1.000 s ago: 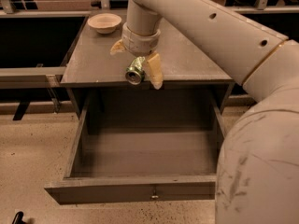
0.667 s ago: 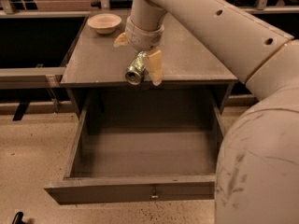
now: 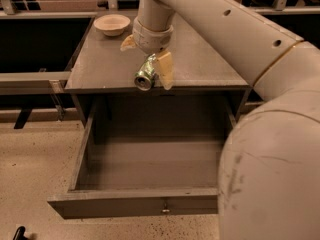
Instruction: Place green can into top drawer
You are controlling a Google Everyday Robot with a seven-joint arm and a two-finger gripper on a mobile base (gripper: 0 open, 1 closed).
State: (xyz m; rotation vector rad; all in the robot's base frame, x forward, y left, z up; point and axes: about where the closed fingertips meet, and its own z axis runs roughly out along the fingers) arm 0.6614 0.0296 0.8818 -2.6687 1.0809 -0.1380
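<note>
My gripper is open at the green can, a small green and silver can lying on its side with one round silver end facing the camera. It lies at the front edge of the cabinet top. The top drawer is pulled out wide open below and in front of the can. Its inside is bare, and a small metal knob sits at the centre of its front panel. The can is behind the open drawer box, not over it.
A beige bowl stands at the back left of the cabinet top. My large arm fills the right side of the view. A metal rail runs along the left. Speckled floor lies around the drawer.
The gripper has shifted slightly to the right and up along the cabinet's front edge. The drawer has stayed open and still.
</note>
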